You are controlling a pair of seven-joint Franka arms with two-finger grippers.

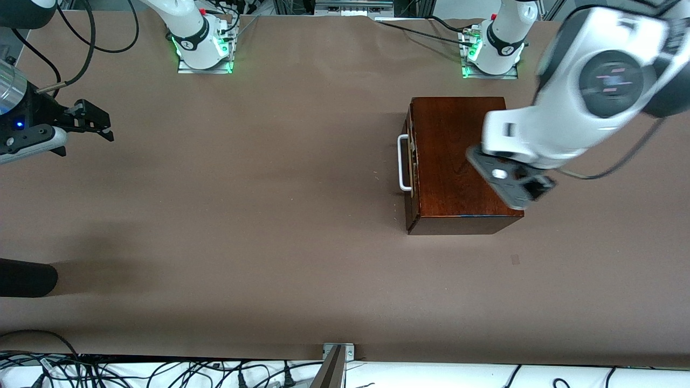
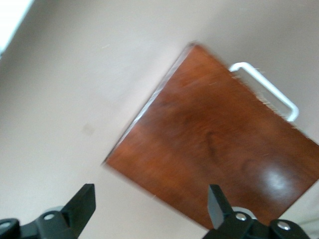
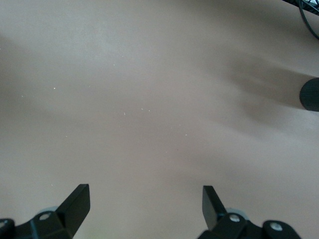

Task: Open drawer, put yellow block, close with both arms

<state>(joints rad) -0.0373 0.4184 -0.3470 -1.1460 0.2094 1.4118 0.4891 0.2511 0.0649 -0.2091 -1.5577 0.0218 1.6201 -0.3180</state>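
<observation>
Hovering over the dark wooden box (image 1: 458,161), the left gripper (image 1: 512,183) hangs with its fingers spread apart and holding nothing, as the left wrist view shows. The drawer (image 1: 411,161) looks shut or nearly so, its white handle (image 1: 403,163) facing nine o'clock, toward the right arm's end of the table. The right gripper (image 1: 94,121) waits at about nine o'clock near that end, fingers wide and empty, over bare brown table (image 1: 269,215). The yellow block appears in no view, so its place cannot be told. One likely risk: the left gripper sits above the lid, not at the handle, so a straight descent would strike the box top or shove the box. Only the front view shows both arms; the left wrist view alone shows the glossy lid (image 2: 214,144) and handle (image 2: 266,89) close up, and the right wrist view shows mostly tabletop.
</observation>
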